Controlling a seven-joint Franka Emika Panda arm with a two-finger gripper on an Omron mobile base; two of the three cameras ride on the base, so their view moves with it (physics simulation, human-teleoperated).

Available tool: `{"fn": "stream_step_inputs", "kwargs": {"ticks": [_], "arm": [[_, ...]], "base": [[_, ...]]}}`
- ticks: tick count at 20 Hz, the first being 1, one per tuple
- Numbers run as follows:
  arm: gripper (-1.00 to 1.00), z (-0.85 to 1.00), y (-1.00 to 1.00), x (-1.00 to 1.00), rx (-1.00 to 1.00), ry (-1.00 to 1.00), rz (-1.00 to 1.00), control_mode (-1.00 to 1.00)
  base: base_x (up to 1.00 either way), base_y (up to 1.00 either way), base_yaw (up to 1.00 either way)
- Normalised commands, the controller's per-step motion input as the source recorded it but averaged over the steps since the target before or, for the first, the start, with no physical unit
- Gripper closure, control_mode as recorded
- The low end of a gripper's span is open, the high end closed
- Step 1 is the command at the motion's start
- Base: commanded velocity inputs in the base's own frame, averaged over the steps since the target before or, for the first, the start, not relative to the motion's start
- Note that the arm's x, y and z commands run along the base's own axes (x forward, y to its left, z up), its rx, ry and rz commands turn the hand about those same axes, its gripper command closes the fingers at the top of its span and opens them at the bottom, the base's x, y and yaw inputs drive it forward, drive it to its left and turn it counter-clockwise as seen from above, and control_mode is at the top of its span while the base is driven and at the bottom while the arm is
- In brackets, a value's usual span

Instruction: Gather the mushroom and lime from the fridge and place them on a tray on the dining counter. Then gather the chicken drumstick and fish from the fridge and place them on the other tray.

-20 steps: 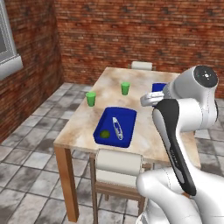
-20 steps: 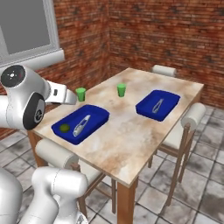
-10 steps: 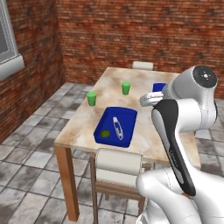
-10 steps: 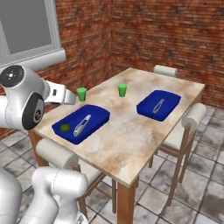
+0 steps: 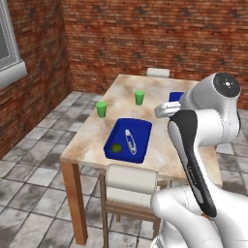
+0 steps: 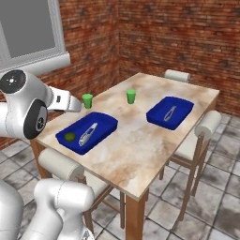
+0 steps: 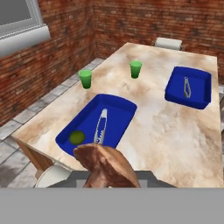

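Left base view: the near tray [image 5: 130, 140] on the bench [image 5: 160, 104] holds the lime [image 5: 116, 148].

Hand view: the tool [image 7: 107, 177], closed narrow on the chicken drumstick [image 7: 105, 164], hangs just short of that tray; the other tray [image 7: 189, 87] lies far right.

No readable text, labels, brands, numbers or signs anywhere in these views.
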Motion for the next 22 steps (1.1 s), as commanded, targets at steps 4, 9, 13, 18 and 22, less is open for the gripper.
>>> {"fn": "stream_step_inputs", "kwargs": {"ticks": [4,9,13,18,22], "arm": [[1.0,0.0,0.0,0.0,0.0,0.0,0.0,1.0],[1.0,0.0,-0.13,0.52,0.0,0.04,0.01,-1.0],[1.0,0.0,-0.2,1.0,0.0,0.09,0.04,-1.0],[1.0,-0.13,-0.05,0.82,0.0,0.13,0.06,-1.0],[1.0,-0.37,0.0,0.62,-0.06,0.14,0.0,-1.0]], "base": [[0.16,-0.02,0.0],[0.24,-0.03,0.0],[0.0,0.0,0.0],[0.0,0.0,0.0],[0.0,0.0,0.0]]}}
